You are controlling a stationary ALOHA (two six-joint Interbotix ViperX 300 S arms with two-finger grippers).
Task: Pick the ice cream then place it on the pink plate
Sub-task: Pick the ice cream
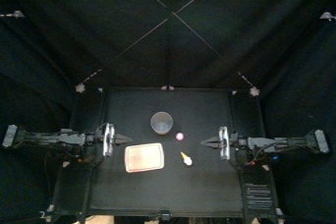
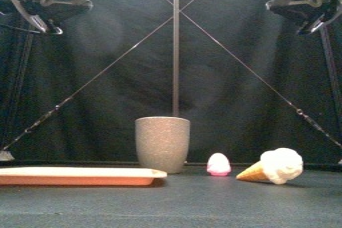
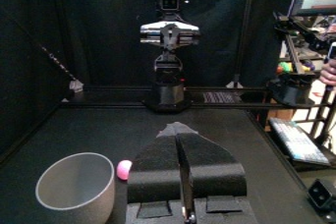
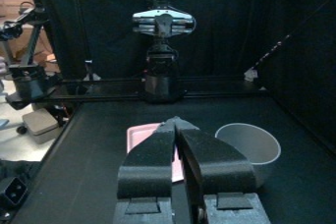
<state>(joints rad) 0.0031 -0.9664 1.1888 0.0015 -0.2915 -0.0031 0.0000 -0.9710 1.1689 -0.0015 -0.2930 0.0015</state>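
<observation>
The right gripper [image 4: 179,122] hangs with jaws together near the table's right edge, and the left gripper [image 3: 180,130] is likewise closed near the left edge. The ice cream [image 1: 186,157] lies on its side mid-table, just right of the pink plate [image 1: 143,157]. The right jaws should probably open first, then straddle the cone, keeping clear of the small pink toy [image 2: 218,164] behind it.

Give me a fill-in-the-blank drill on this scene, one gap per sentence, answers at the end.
1. The ice cream lies on its ___, off the pink tray.
2. The grey cup stands ___.
3. Seen from the front, the small toy between cup and ice cream is ___ in colour.
4. The left claw and the right claw hold nothing, and their jaws are ___.

Missing words: side; upright; pink; shut.
</observation>
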